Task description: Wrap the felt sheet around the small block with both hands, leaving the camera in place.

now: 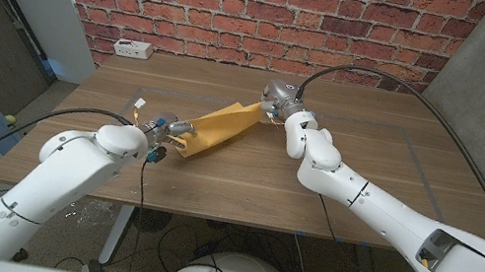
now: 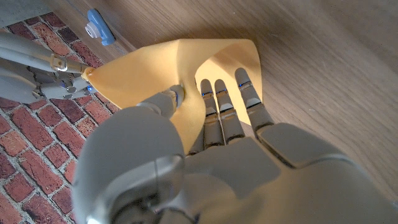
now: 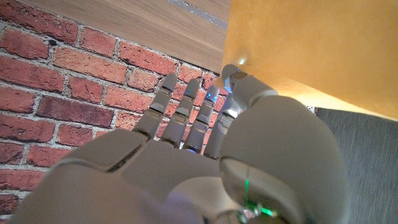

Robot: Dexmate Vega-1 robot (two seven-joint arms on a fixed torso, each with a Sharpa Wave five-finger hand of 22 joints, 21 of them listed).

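An orange-yellow felt sheet (image 1: 219, 124) is stretched slantwise above the wooden table (image 1: 374, 129) between both hands. My left hand (image 1: 163, 130) grips its near end. In the left wrist view the thumb and fingers (image 2: 217, 106) of that hand (image 2: 211, 149) pinch a fold of the felt (image 2: 143, 71). My right hand (image 1: 279, 108) pinches the far corner and holds it raised. The right wrist view shows the thumb of that hand (image 3: 205, 143) closed on the felt's (image 3: 311, 43) edge. The right hand (image 2: 43, 74) also appears in the left wrist view, at the felt's corner. Whatever lies under the felt is hidden.
A white box lies at the table's far left corner, in front of the brick wall. A small pale item (image 1: 139, 101) sits just beyond my left hand. A small blue piece (image 2: 99, 28) lies on the wood near the felt.
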